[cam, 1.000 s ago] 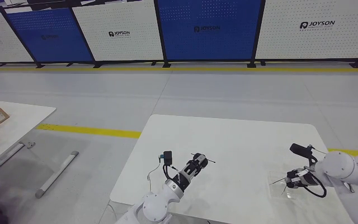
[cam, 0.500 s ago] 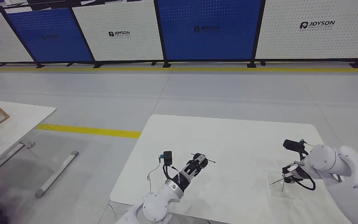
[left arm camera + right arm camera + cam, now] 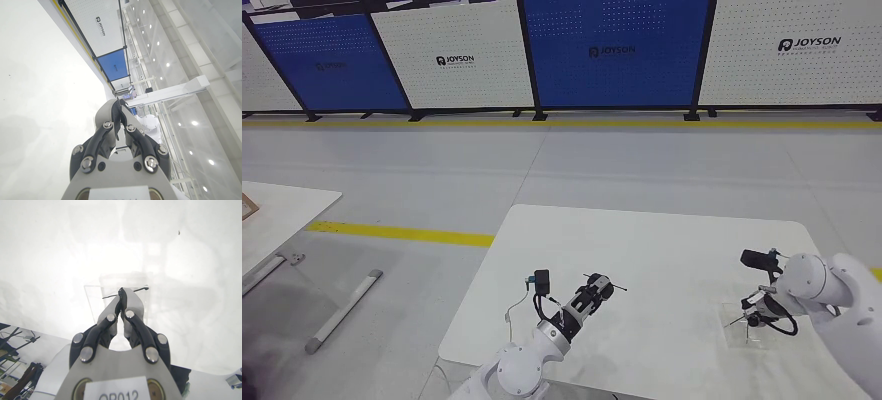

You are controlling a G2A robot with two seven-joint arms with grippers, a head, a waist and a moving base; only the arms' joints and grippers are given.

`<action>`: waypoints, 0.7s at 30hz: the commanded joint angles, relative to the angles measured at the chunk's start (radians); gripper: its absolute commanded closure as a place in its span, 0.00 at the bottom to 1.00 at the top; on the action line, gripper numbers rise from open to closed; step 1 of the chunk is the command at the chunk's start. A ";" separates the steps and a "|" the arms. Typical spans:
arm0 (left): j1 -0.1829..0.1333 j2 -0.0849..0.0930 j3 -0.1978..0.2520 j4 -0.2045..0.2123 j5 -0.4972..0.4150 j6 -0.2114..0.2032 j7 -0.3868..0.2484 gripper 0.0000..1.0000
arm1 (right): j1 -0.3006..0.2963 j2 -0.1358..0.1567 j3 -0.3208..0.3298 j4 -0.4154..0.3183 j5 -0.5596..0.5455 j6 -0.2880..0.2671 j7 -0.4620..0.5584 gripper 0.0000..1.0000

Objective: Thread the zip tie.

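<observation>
Top view, nearest the robot: the left gripper (image 3: 599, 288) hovers over the front part of the white table (image 3: 662, 240), fingers closed on a black zip tie (image 3: 617, 287) that sticks out on both sides of the tips. Left wrist view shows the same dark pads (image 3: 118, 113) pressed together, with no gap between them. To the right, near the table's right edge, the right gripper (image 3: 755, 319) hangs above a clear tray (image 3: 732, 338) that lies flat on the tabletop. Right wrist view shows its fingers shut as well, the tips meeting at the middle of a second zip tie (image 3: 140, 289). This tie runs crosswise over the tray, and the tips appear to pinch it. The two grippers, each with its own tie, stand well apart. Beyond the table, a yellow floor line (image 3: 392, 233) crosses the grey floor, with the corner of another white table (image 3: 282, 210) at far left. Blue panels (image 3: 617, 50) and white panels (image 3: 452, 55) line the back of the hall.
</observation>
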 commanded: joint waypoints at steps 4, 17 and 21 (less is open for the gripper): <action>0.000 0.000 0.000 0.000 0.000 0.000 0.000 1.00 | -0.010 0.009 0.003 -0.019 -0.003 0.000 0.000 0.88; 0.000 0.000 0.000 0.000 0.000 0.000 0.000 1.00 | -0.054 0.037 0.040 -0.073 -0.008 0.000 0.000 0.84; 0.000 0.000 0.000 0.000 0.000 0.000 0.000 1.00 | -0.060 0.041 0.037 -0.070 -0.002 0.000 0.000 0.84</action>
